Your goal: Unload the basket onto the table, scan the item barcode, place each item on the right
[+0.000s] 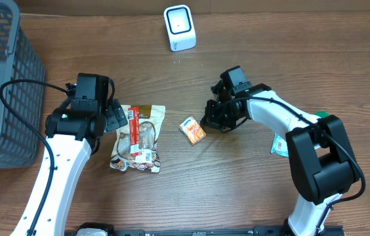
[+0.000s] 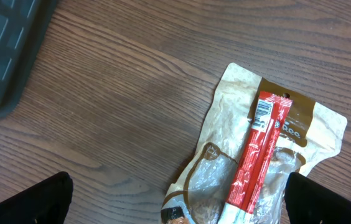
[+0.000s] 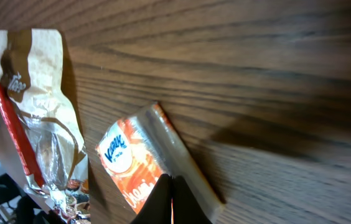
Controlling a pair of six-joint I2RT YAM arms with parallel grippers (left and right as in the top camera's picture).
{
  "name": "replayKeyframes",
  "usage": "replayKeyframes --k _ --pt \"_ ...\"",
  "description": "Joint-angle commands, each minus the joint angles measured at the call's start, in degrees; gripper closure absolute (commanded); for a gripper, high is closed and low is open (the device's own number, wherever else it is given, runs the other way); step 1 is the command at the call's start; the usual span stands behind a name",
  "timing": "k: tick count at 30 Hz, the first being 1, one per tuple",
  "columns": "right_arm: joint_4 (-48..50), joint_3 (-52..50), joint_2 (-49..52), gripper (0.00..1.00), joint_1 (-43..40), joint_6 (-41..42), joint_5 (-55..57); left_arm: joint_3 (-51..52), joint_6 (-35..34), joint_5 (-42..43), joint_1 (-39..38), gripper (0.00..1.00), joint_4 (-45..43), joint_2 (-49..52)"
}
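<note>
Orange packet (image 1: 192,130) lies flat on the desk (image 1: 237,196) near the middle, well below the white scanner (image 1: 180,27) at the far edge. We see the right pincer (image 1: 212,118) just beside it with its jaws pressed together and nothing between them; in the right wrist view the closed tips overlap the packet's near edge, and we cannot tell whether they touch it. The left pincer (image 1: 115,118) hangs with its jaws wide apart at the left edge of a brown pouch (image 1: 139,141). A red stick pack (image 2: 256,162) lies lengthwise on that pouch, barcode end up. A grey basket (image 1: 1,85) sits at the far left. A teal packet (image 1: 278,145) shows beside the right arm.
</note>
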State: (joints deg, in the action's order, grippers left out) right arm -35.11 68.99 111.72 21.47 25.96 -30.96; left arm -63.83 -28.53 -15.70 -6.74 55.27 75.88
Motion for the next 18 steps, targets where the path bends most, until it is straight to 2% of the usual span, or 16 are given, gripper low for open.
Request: replayKeyframes --k 1,4,10,14,18 --pt "0.4 -0.4 -0.4 0.96 -0.7 0.7 -1.4 -0.9 0.2 -0.8 0.0 0.00 0.0 -0.2" --pt "1.0 -0.4 -0.4 0.96 -0.7 0.6 -2.9 -0.9 0.2 -0.8 0.0 0.00 0.0 -0.2" --pt "4.9 -0.4 -0.4 0.96 -3.5 0.6 -15.5 -0.9 0.2 -0.8 0.0 0.00 0.0 -0.2" --pt "3.0 -0.4 -0.4 0.96 -3.2 -1.0 -14.6 -0.9 0.2 -0.8 0.0 0.00 0.0 -0.2" --pt "2.2 -0.4 -0.4 0.96 -1.1 -0.8 -8.9 -0.9 0.2 -0.8 0.0 0.00 0.0 -0.2"
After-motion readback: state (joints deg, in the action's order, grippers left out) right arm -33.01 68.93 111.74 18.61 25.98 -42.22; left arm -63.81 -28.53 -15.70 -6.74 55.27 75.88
